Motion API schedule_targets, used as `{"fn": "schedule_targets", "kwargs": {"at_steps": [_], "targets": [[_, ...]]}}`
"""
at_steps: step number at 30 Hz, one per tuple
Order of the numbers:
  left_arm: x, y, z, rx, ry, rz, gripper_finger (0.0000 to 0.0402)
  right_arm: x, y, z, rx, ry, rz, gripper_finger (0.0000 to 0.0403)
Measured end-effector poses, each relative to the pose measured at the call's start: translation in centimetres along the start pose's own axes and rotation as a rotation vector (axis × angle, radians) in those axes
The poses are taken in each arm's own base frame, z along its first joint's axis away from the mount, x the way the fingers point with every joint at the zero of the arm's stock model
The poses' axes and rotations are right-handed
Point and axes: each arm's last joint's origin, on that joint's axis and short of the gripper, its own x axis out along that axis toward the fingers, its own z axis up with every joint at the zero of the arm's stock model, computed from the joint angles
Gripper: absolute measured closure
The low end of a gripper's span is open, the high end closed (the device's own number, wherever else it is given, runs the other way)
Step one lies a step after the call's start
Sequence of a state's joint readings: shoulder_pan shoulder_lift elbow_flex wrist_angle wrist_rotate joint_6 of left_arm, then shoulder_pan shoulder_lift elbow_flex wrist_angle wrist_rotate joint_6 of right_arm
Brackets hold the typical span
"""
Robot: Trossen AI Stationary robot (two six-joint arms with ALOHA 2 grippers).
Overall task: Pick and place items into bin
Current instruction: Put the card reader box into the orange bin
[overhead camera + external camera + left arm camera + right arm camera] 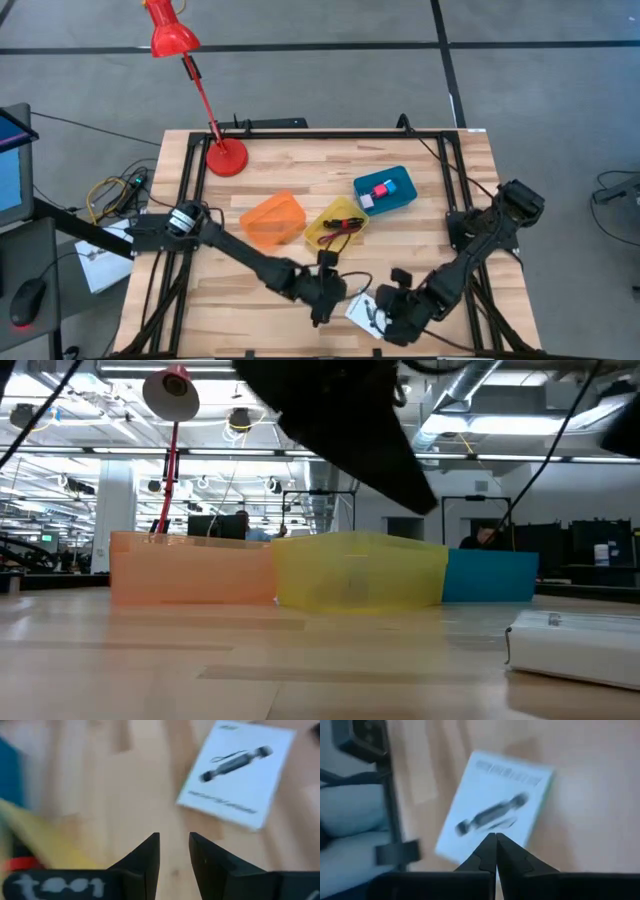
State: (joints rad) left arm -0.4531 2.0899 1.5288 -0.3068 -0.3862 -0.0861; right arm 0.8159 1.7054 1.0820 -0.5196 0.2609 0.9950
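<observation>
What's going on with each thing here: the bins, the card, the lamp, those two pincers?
Orange bin: empty, it seems.
Yellow bin: holds cords.
Blue bin: holds cubes.
Card: flat on the table, outside the bins.
Lamp: standing at the table's far edge.
Left pincer: slightly open, empty, beside the card.
Right pincer: shut, empty, over the card.

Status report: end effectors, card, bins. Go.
Left end effector slightly open, empty, near yellow bin. Right end effector shut, empty, over white card. Card flat on table, outside bins. Nothing blocking it.
</observation>
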Motion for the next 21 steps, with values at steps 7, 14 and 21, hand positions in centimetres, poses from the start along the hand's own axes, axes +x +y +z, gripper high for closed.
{"fn": "schedule_targets", "kwargs": {"at_steps": [7,14,21], "targets": [[1.8,1.3,-0.2,-0.193,-0.095,-0.261,0.0306,1.8,-0.3,-2.6,0.139,-0.041,0.124,0.0403],[2.8,3.7,-0.5,-0.511,-0.011,-0.393,0.0301,2.1,-0.5,-3.4,0.136,-0.010,0.150,0.0403],[3.6,3.6,-0.2,-0.591,-0.053,-0.464,0.0257,1.8,0.0,-4.2,0.033,-0.002,0.163,0.0403]]}}
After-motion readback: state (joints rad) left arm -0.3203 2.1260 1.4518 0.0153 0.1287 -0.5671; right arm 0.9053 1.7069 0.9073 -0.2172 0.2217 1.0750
